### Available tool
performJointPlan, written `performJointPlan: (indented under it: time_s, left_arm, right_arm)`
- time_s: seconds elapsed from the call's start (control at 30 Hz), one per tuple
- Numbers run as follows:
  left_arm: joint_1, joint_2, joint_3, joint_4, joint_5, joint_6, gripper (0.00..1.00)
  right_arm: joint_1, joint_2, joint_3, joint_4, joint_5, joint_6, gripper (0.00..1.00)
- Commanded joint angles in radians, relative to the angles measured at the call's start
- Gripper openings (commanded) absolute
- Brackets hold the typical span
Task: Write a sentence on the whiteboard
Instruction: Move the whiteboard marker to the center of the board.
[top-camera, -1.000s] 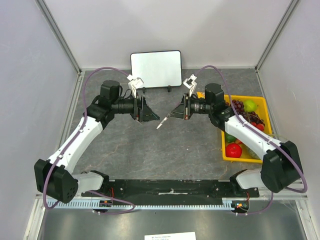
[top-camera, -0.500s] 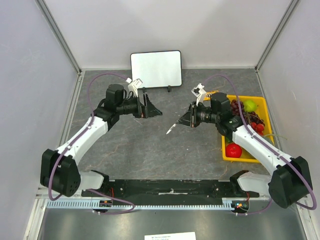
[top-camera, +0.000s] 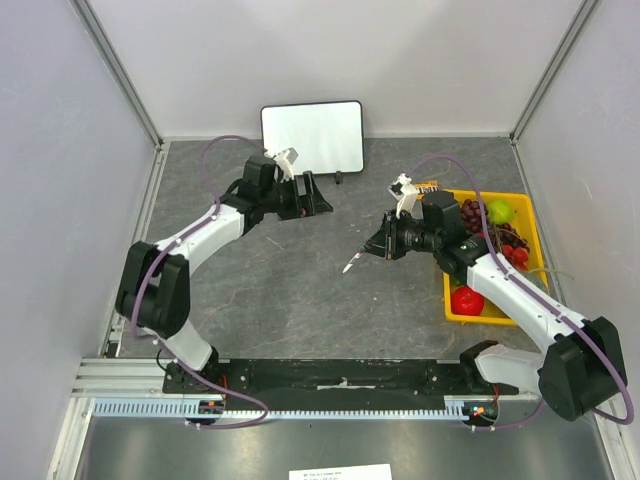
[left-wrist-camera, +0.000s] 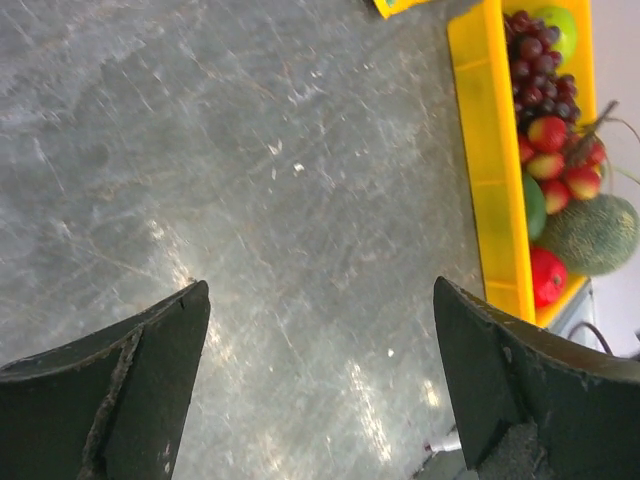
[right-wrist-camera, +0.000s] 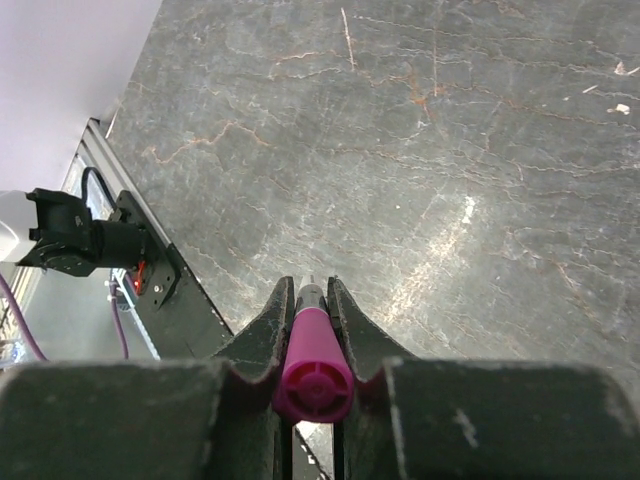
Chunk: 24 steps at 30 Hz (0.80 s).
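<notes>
Spread as wide as they go, the jaws of the left gripper (top-camera: 318, 195) (left-wrist-camera: 318, 290) hold nothing; in the left wrist view only grey tabletop shows between the two dark fingers (left-wrist-camera: 150, 350). The jaws of the right gripper (top-camera: 375, 250) (right-wrist-camera: 308, 290) are pinched on a pink-bodied marker pen (top-camera: 353, 264) (right-wrist-camera: 312, 365), which lies along the groove between the fingers with its round magenta end toward the wrist camera and its pale tip slanting down toward the table, above the surface and apart from it.

The small rectangular whiteboard with rounded corners and a thin black frame (top-camera: 312, 138) stands at the far edge of the table against the back wall, tilted slightly back. Its face reads as plain white with a soft grey sheen in the overhead view. One small black foot (top-camera: 338, 179) shows under its lower right edge. The left gripper hangs just in front of the board's lower left part; the right gripper is well apart from it, nearer the middle of the dark grey, marble-veined table (top-camera: 290, 300).

Along the table's right side sits a yellow plastic tray (top-camera: 449, 300) (left-wrist-camera: 490, 180) filled with fruit: dark grapes (top-camera: 474, 212), a green apple (top-camera: 500, 210) and a red apple (top-camera: 467, 300).
</notes>
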Motion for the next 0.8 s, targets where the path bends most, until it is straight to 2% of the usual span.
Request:
performJointPlan:
  time_s: [0.0, 0.53, 0.77]
  left_arm:
    - [-0.011, 0.092, 0.118, -0.009, -0.148, 0.026, 0.96]
    - [-0.041, 0.475, 0.509, -0.218, -0.562, 0.121, 0.99]
    - [-0.036, 0.609, 0.696, -0.351, -0.683, 0.169, 1.0]
  right_arm:
    - [-0.009, -0.009, 0.024, -0.017, 0.033, -0.038, 0.0]
    - [-0.041, 0.051, 0.057, -0.062, 0.049, -0.096, 0.0]
    - [-0.058, 0.092, 0.064, -0.065, 0.029, -0.106, 0.0]
